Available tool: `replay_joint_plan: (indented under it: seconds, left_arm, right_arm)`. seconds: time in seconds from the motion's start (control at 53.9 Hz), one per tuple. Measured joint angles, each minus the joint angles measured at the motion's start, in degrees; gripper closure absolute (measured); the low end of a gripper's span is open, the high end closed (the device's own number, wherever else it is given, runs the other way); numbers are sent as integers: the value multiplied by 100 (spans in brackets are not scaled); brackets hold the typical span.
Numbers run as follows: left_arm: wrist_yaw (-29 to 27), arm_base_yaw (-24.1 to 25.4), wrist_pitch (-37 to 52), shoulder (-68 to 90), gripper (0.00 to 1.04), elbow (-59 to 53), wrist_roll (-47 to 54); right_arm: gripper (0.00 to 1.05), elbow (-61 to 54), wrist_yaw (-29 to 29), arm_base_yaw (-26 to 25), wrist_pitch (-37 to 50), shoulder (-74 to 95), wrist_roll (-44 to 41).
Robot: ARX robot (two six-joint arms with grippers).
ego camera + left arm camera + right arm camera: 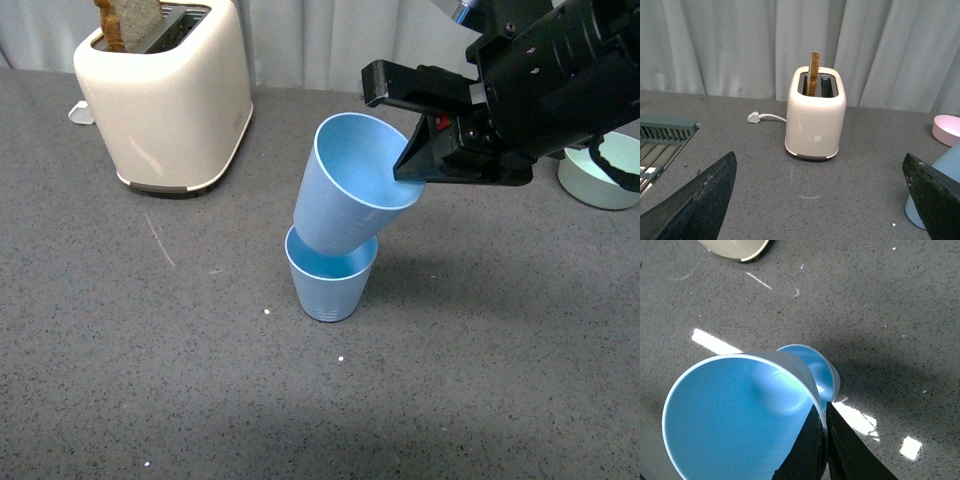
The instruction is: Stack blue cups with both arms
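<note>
One blue cup (328, 285) stands upright on the grey table. My right gripper (418, 165) is shut on the rim of the second blue cup (350, 190), which is tilted with its base resting in the mouth of the standing one. In the right wrist view the jaws pinch the held cup's wall (740, 415), and the lower cup (822, 372) shows beneath it. My left gripper (820, 197) is open and empty, low over the table. A blue cup (942, 185) shows behind its finger at the edge of the left wrist view.
A cream toaster (165, 95) with a slice of toast stands at the back left, also in the left wrist view (815, 115). A pale green bowl (600, 170) sits at the right. A pink bowl (946, 129) and a green rack (662, 140) show in the left wrist view.
</note>
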Motion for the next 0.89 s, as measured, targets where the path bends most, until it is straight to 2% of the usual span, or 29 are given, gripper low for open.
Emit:
replay_joint_plan:
  seconds: [0.149,0.39,0.538,0.594,0.705,0.724,0.798,0.817,0.854,0.891]
  left_arm:
    - [0,0,0,0,7,0,0]
    - [0,0,0,0,7,0,0]
    - [-2,0,0,0,7,0,0]
    - [0,0,0,0,7,0,0]
    - [0,0,0,0,7,0,0]
    - [0,0,0,0,7,0,0]
    - [0,0,0,0,7,0,2]
    - [11,0,0,0,7,0,0]
    - [-11,0,0,0,7,0,0]
    - [-15,0,-4,0,7,0,0]
  right_arm:
    - [104,28,138,79,-20,105,-17]
    - [70,28,267,70,155,105,-96]
    - [47,-271,649,57,914,-186,-369]
    - [40,-319,691,50,1049,-275,-428]
    - [17,-341,756,50,1132,-389,-522]
    - [17,-380,876,59,1244,-380,-555]
    - [26,-1036,2218,114,3088,-332,-852]
    - [31,-1434,2850,114,4048,-323,-975]
    - [40,-2081,3477,37,5372,-393,-1097]
    - [47,-2514,3637,-76,6179,-535,-1156]
